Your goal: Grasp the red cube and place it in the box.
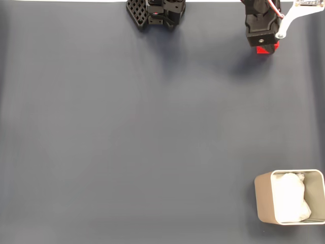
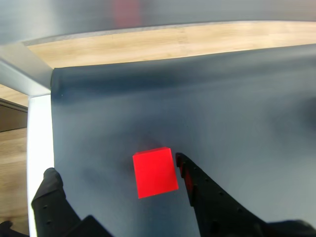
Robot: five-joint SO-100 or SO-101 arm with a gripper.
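- Gripper (image 2: pixel 113 173) sits at the bottom of the wrist view, its black jaws spread apart and holding nothing.
- Between the jaws, at lower centre, the red cube (image 2: pixel 154 172) rests on the dark grey mat (image 2: pixel 222 108), just beside the right-hand finger (image 2: pixel 207 192).
- At the fixed view's upper right, the cube (image 1: pixel 266 49) peeks out under the arm (image 1: pixel 261 23).
- Well apart, at lower right, stands the box (image 1: pixel 263 197), lined with white paper (image 1: pixel 290 197).

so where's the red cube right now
The red cube lies on the dark mat between the open gripper's fingers in the wrist view, top right in the fixed view.
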